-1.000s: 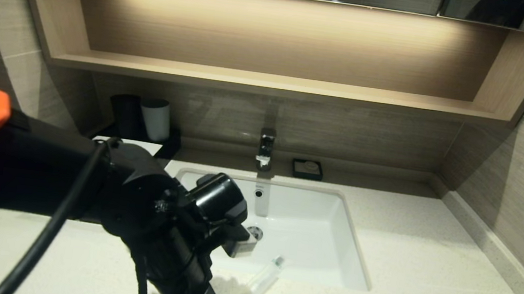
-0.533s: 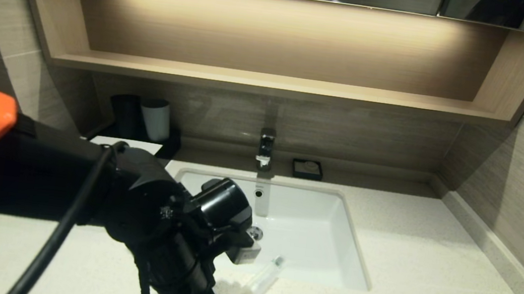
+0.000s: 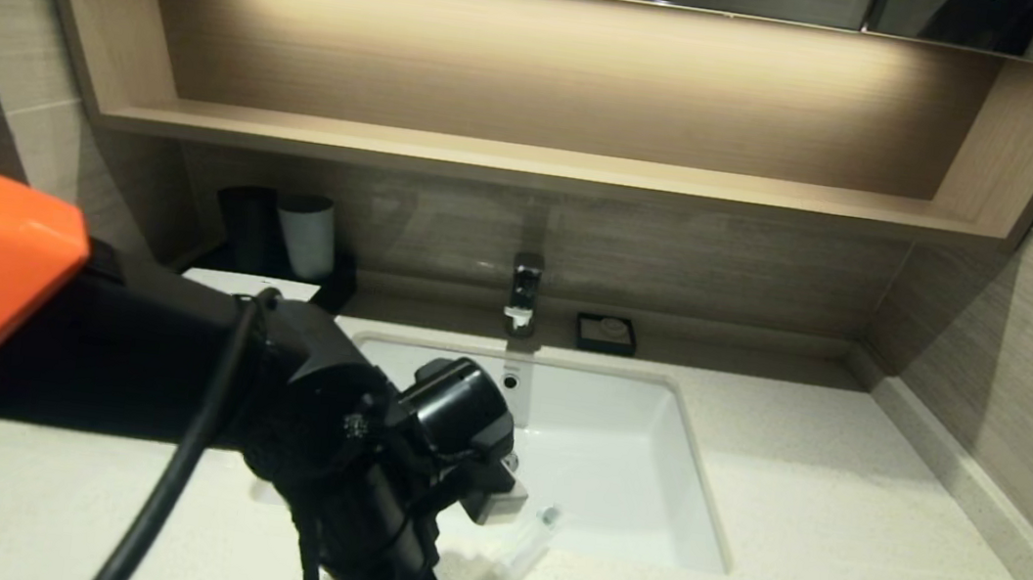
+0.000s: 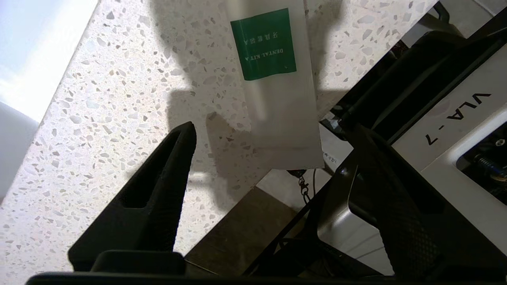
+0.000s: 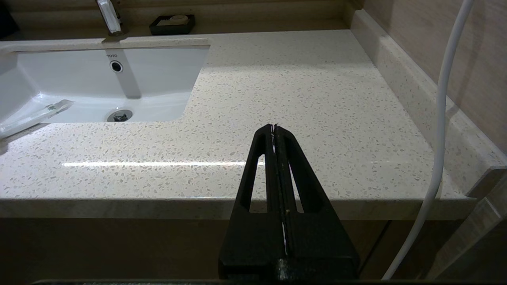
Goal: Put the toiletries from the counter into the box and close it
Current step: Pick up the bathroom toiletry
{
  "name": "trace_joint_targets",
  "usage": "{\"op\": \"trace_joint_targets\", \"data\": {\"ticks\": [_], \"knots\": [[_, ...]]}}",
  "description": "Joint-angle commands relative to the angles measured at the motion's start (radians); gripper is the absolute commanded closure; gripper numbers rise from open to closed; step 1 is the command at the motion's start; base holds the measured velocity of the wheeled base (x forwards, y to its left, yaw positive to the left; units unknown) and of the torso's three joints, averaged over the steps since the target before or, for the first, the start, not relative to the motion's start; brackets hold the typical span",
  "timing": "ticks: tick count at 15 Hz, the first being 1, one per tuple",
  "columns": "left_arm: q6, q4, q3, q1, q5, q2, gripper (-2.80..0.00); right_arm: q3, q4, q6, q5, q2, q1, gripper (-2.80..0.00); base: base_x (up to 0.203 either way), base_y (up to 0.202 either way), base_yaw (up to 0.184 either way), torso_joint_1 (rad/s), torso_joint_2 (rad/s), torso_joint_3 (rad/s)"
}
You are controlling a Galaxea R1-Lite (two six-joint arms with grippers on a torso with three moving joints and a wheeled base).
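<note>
The counter (image 3: 823,525) fills the lower part of the head view, a pale speckled slab with the white sink (image 3: 624,461) sunk into it and a long wooden shelf (image 3: 532,162) hanging above. From up there the left arm (image 3: 171,376), black with an orange shell near the shoulder, reaches across the near left of the counter and hides most of what lies under it.

Only a white corner of the box (image 3: 246,283) shows past the arm, at the back left beside 2 cups (image 3: 306,235), 1 dark and 1 white. The tap (image 3: 524,293) stands behind the sink, and a small black soap dish (image 3: 606,333) sits just to its right.

The left wrist view gives what the head view cannot: the left gripper (image 4: 273,158) hovers over the counter's front edge with its 2 fingers (image 4: 166,178) spread wide and nothing between them. Beyond the tips lies 1 sleeved dental kit (image 4: 277,87) with a green label, flat on the stone, its near end poking out past the edge. In the head view this kit (image 3: 513,556) runs slantwise from the counter's front edge to the sink's rim.

The right wrist view shows the right gripper (image 5: 275,130) parked low in front of the counter, fingers pressed together, and the far tip of the kit (image 5: 35,116) jutting over the sink.
</note>
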State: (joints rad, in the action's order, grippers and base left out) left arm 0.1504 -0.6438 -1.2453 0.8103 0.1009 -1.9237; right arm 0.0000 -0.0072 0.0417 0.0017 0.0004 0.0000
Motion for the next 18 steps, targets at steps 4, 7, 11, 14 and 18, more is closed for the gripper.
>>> {"op": "trace_joint_targets", "data": {"ticks": [4,7,11,14,18], "knots": [[0.006,0.007,-0.009,0.006,-0.020,-0.028,-2.80,0.000,0.000,0.000,0.000,0.001,0.000,0.00,0.000,0.000,0.000,0.000,0.00,0.000],[0.005,0.009,-0.025,0.007,-0.041,-0.055,-2.80,0.000,0.000,0.000,0.000,0.001,0.000,0.00,0.000,0.000,0.000,0.000,0.00,0.000],[0.005,0.021,-0.026,0.010,-0.046,-0.069,-2.80,0.000,0.000,0.000,0.000,0.001,0.000,0.00,0.000,0.000,0.000,0.000,0.00,0.000],[0.007,0.021,-0.026,0.010,-0.047,-0.070,-2.80,0.000,0.000,0.000,0.000,0.001,0.000,0.00,0.000,0.000,0.000,0.000,0.00,0.000],[0.008,0.021,-0.028,0.010,-0.047,-0.077,-2.80,0.000,0.000,0.001,0.000,0.001,0.000,0.00,0.000,0.000,0.000,0.000,0.00,0.000]]}}
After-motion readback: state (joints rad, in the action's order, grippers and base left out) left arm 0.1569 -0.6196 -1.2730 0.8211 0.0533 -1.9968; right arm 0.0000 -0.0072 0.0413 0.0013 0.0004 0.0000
